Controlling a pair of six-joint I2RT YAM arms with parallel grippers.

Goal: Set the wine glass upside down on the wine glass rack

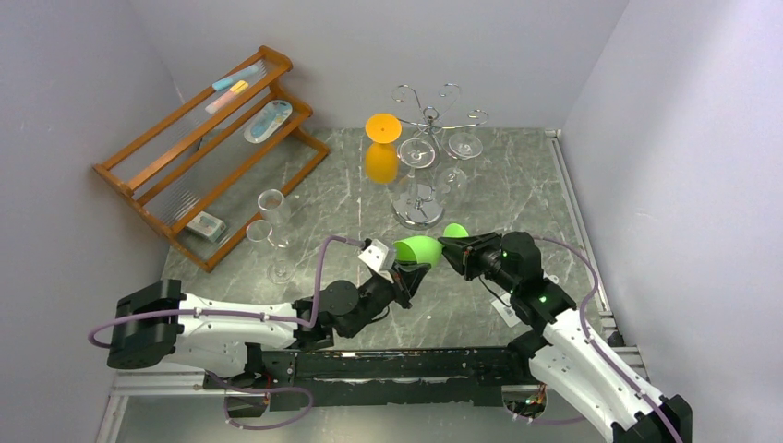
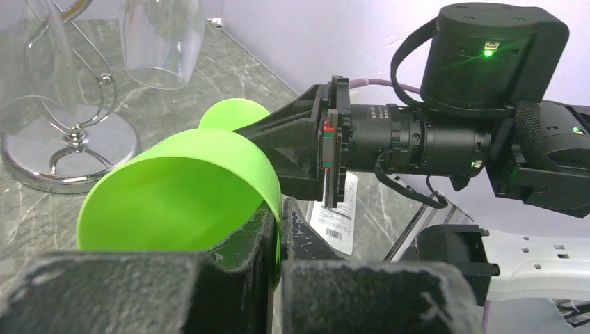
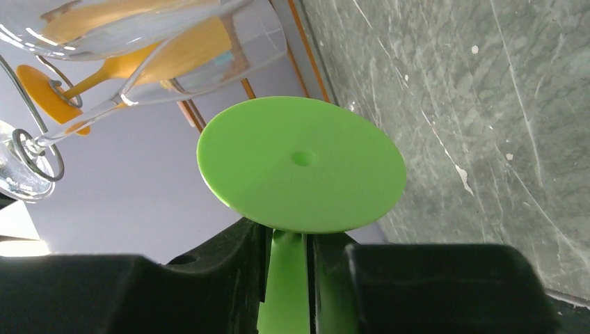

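Observation:
A green wine glass lies on its side in the air between both arms, in front of the rack. My left gripper is shut on the rim of its bowl, one finger inside and one outside. My right gripper is closing on the stem just below the round foot, with a finger on each side. The wine glass rack, silver wire with curled arms, stands behind on its round chrome base.
An orange glass and two clear glasses hang upside down on the rack. A wooden tiered shelf stands at the back left, with clear glasses on the table beside it. A white label lies under the right arm.

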